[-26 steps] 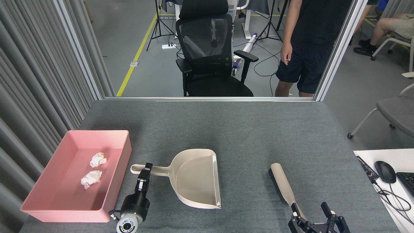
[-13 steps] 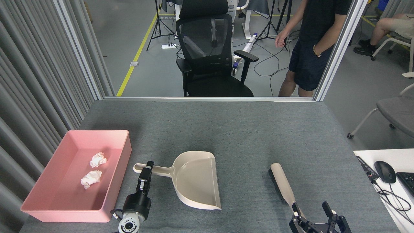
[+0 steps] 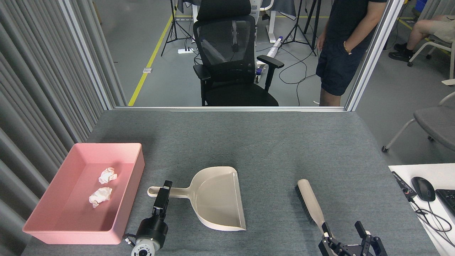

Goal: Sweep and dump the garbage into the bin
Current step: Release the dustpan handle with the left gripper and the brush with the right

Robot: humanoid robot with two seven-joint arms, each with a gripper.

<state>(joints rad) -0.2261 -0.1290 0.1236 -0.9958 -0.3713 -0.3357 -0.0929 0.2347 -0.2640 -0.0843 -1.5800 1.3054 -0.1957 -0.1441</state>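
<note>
Two white tissue wads of garbage (image 3: pixel 107 175) (image 3: pixel 100 196) lie inside the pink bin (image 3: pixel 137 167) at the table's left. A beige dustpan (image 3: pixel 218 199) lies flat on the grey table, its handle pointing left toward the bin. My left gripper (image 3: pixel 164 192) is at that handle, seen edge-on and dark, and looks shut on it. A beige brush (image 3: pixel 310 201) lies to the right of the dustpan. My right gripper (image 3: pixel 343 231) stands open at the bottom edge, one finger beside the end of the brush handle.
A white desk (image 3: pixel 400 170) with a mouse (image 3: pixel 423 188), cables and a keyboard corner sits at the right. Grey curtains (image 3: pixel 42 89) line the left side. Beyond the table's far edge stand a black office chair (image 3: pixel 231 60) and a person (image 3: pixel 341 49).
The dustpan and my left gripper shifted slightly right and toward me, and the pan settled flatter. The person behind moved to the right. My right gripper barely moved.
</note>
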